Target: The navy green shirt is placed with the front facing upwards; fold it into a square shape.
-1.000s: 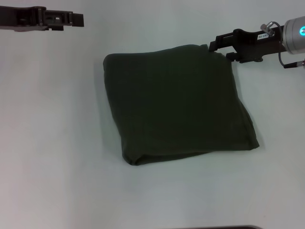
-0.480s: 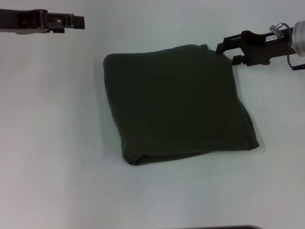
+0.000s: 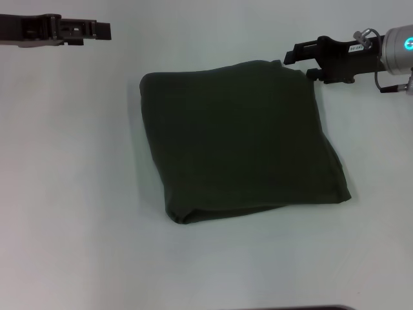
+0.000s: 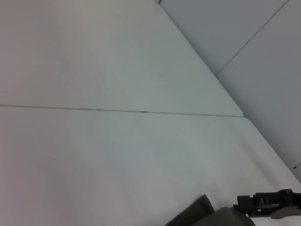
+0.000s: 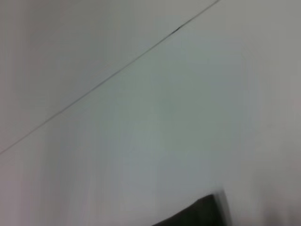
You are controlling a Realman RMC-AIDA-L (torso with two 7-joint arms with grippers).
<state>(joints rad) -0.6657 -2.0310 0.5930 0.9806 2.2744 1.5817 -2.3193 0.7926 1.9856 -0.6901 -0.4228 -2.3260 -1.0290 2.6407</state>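
The navy green shirt (image 3: 239, 139) lies folded into a rough square in the middle of the white table, with plain fabric on top and no lettering or collar showing. My right gripper (image 3: 300, 63) is open and empty, hovering just beside the shirt's far right corner. My left gripper (image 3: 103, 29) is at the far left of the table, well clear of the shirt. A corner of the shirt shows in the left wrist view (image 4: 202, 217) with the right gripper (image 4: 268, 209) beside it, and in the right wrist view (image 5: 197, 214).
The white table (image 3: 77, 194) surrounds the shirt on all sides. A thin seam (image 4: 141, 111) runs across the tabletop beyond the shirt. A dark edge (image 3: 303, 307) shows at the very front of the head view.
My right gripper drew back to the right from the shirt's far corner, then came back left and slightly farther away. The left gripper shifted slightly left. The shirt has not moved.
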